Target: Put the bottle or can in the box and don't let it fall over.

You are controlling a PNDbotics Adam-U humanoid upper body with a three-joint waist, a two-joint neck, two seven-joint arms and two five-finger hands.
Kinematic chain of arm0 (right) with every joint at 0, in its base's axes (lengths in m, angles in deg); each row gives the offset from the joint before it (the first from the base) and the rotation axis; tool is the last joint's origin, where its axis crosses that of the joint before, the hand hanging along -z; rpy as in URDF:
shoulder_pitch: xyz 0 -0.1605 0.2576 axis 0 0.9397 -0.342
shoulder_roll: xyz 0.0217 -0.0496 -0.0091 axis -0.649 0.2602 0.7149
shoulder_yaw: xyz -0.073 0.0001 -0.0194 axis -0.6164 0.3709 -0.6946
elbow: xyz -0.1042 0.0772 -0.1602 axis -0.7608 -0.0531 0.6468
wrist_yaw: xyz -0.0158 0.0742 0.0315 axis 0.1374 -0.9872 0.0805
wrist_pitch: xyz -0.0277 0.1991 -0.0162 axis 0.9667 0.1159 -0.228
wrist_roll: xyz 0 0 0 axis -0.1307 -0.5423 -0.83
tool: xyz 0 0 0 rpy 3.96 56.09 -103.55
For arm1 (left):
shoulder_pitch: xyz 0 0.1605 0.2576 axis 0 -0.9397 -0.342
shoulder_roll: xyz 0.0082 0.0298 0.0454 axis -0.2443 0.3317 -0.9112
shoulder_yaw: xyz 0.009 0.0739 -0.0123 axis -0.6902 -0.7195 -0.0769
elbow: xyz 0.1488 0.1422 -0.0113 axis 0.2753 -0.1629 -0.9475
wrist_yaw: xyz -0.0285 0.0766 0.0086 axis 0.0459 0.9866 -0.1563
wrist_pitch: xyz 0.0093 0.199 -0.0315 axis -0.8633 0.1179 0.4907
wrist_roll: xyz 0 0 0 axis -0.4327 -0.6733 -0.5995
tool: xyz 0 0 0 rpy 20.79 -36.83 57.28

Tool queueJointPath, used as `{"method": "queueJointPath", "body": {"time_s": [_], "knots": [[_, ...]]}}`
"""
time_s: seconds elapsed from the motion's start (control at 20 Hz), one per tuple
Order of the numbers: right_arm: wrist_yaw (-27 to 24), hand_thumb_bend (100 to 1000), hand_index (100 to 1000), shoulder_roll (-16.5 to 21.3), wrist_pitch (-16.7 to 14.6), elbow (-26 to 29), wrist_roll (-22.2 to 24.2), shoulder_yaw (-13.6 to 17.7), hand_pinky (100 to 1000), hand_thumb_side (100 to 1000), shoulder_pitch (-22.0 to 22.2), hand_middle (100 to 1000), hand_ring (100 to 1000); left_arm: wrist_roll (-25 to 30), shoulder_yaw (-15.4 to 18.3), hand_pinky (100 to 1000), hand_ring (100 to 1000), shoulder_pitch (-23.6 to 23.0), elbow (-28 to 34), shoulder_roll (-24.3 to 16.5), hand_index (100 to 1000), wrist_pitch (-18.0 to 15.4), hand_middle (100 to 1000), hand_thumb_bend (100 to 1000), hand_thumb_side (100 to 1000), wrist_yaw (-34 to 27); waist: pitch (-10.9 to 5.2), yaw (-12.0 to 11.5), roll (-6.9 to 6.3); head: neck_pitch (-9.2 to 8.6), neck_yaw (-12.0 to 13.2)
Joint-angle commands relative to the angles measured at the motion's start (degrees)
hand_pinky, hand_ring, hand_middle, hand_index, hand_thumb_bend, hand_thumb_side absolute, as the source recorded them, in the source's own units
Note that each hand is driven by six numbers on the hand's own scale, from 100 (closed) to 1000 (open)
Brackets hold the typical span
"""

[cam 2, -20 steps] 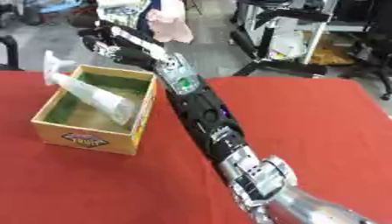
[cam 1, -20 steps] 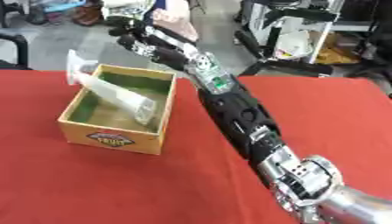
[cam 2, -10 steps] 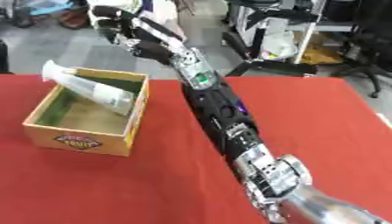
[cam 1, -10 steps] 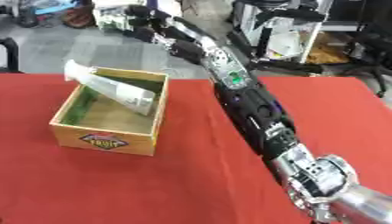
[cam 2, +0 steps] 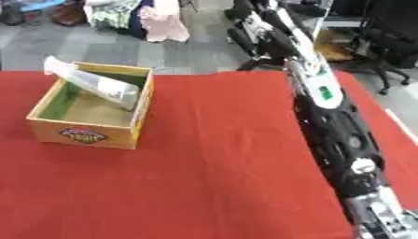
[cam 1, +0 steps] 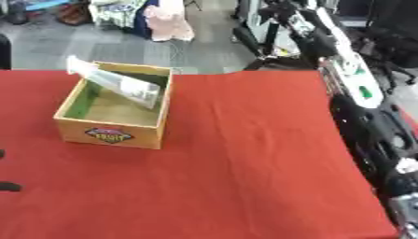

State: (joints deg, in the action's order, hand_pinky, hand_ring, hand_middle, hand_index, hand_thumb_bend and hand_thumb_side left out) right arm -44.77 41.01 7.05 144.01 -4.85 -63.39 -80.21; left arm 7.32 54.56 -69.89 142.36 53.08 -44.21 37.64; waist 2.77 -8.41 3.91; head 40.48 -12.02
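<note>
a desk [cam 1: 245, 163] covered by a red cloth fills the lower and middle field, its far edge running across the upper third. beyond that edge lies a grey floor [cam 1: 114, 46]. on the floor, upper centre, a pale pink cloth [cam 1: 167, 21] hangs over some dark object that cannot be made out. to its left stands a blurred heap of light and greenish items [cam 1: 114, 11]. at upper right, black equipment on legs [cam 2: 384, 37] occupies the background; details cannot be told.
</note>
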Motion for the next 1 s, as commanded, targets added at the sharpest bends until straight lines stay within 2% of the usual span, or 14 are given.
{"method": "queueJointPath", "body": {"time_s": [0.05,0.35,0.55,0.75,1.0], "knots": [[2.6,100,961,-0.9,0.4,6.2,-1.5,1.7,884,523,3.4,995,1000,-1.2,1.2,610,1000,-0.2,2.0,-1.5,1000,-0.7,953,148,943,0.1,-0.84,0.7,-0.27,0.78,3.4],[6.0,100,941,-7.4,1.8,11.6,-1.7,3.7,865,526,13.7,1000,1000,-1.9,1.7,609,1000,-1.3,2.5,-2.0,1000,-1.4,954,145,948,0.0,-0.30,2.8,-0.61,1.53,8.6],[7.2,100,947,-10.9,2.8,14.3,0.0,5.1,861,529,18.5,1000,1000,-1.7,1.7,609,1000,-1.8,2.4,-1.7,1000,-1.9,955,146,954,0.3,0.07,3.7,-0.83,2.01,9.8],[8.3,100,945,-14.1,4.7,16.0,0.4,7.4,849,538,21.4,1000,1000,-1.4,1.8,610,1000,-2.0,2.3,-1.5,1000,-2.2,957,146,955,0.7,0.26,4.2,-1.02,1.98,10.6],[9.3,100,942,-15.4,6.3,17.0,0.6,8.4,841,540,22.7,1000,1000,-1.5,2.1,609,1000,-2.2,2.1,-1.2,1000,-2.3,957,148,967,1.1,1.05,5.2,-1.14,1.75,11.3]]}}
